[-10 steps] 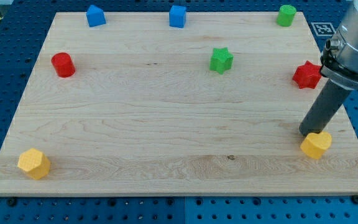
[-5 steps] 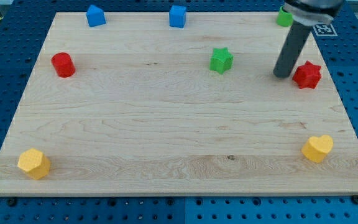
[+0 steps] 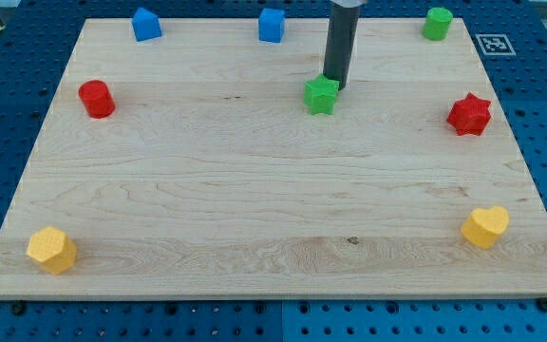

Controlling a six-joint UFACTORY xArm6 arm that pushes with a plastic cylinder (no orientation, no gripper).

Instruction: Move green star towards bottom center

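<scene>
The green star (image 3: 320, 96) lies on the wooden board (image 3: 254, 190), above the middle and a little to the view's right. My tip (image 3: 334, 85) stands right against the star's upper right side, touching it. The dark rod rises from there out of the view's top.
A blue block (image 3: 145, 24) and a blue cube (image 3: 271, 25) sit along the top edge, a green cylinder (image 3: 436, 23) at top right. A red cylinder (image 3: 95, 99) is at left, a red star (image 3: 469, 114) at right. A yellow hexagon (image 3: 51, 250) is at bottom left, a yellow heart (image 3: 485, 226) at bottom right.
My tip swept from the yellow heart up past the red star and left to the green star's upper right. The green star has shifted a little to the left and down.
</scene>
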